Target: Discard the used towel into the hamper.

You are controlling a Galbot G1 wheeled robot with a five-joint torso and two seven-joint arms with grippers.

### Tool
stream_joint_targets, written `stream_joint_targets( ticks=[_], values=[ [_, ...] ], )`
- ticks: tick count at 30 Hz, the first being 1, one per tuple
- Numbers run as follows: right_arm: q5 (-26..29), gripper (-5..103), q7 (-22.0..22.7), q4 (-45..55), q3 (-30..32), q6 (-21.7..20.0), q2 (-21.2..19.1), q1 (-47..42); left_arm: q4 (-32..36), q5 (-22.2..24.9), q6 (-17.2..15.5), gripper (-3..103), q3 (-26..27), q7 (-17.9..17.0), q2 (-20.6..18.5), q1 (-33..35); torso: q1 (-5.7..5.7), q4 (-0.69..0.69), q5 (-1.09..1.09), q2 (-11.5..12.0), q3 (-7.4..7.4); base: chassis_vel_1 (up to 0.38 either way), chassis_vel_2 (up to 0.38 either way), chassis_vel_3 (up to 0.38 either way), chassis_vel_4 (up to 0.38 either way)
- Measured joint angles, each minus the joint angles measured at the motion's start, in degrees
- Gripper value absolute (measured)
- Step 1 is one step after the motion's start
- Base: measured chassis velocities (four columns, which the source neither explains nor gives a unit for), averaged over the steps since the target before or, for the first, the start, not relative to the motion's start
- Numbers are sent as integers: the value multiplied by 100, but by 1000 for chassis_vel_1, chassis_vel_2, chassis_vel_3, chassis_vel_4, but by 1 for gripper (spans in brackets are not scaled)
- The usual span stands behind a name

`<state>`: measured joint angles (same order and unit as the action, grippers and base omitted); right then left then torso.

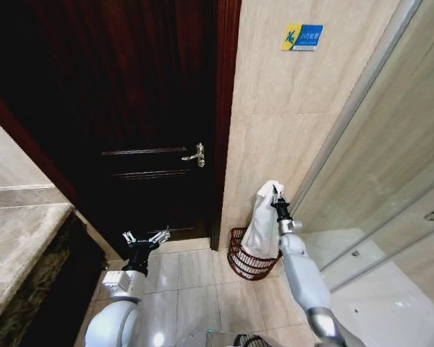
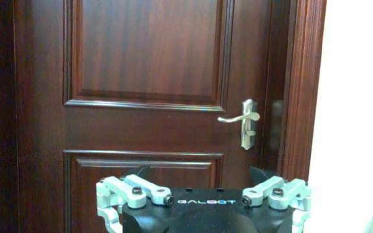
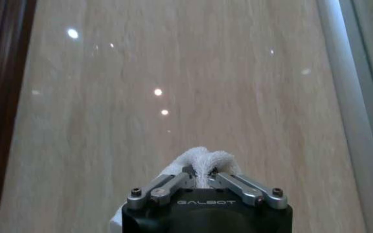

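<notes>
The left claw (image 1: pixel 146 236) is raised low in front of the robot with its fingers spread wide and nothing between them; in the left wrist view it (image 2: pixel 203 187) faces the dark wooden door (image 2: pixel 147 97) and its lever handle (image 2: pixel 245 119). A stone counter (image 1: pixel 18 246) runs along the left. Farther out on the right, the right claw (image 1: pixel 276 199) is pressed together on the top of the white towel (image 1: pixel 264 220), pinching a bunched fold (image 3: pixel 203 162). The towel hangs straight down, its lower end inside the hamper (image 1: pixel 246 264), which stands on the tiled floor (image 1: pixel 188 278) against the beige wall (image 1: pixel 275 130), between the door frame and the glass shower screen (image 1: pixel 390 181).
</notes>
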<state>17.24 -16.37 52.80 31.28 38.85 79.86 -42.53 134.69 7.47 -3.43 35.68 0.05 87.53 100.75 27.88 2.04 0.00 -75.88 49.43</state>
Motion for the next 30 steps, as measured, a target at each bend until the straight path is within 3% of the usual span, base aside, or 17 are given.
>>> stream_joint_targets(
  ticks=[4,24,30],
  values=[
    [-57,5,-67,-543,19,161,5,223,0,0,0,100,0,0,1,0,0,0,0,0,0,0,0,0,0],
    [-131,5,-233,-2123,2,9,32,667,0,0,0,100,0,0,0,0,0,-1,-1,0,0,0,0,0,0],
    [-154,5,-341,-2269,55,-239,32,636,0,0,0,100,0,0,0,0,0,0,-1,0,0,0,0,0,0]
  ],
)
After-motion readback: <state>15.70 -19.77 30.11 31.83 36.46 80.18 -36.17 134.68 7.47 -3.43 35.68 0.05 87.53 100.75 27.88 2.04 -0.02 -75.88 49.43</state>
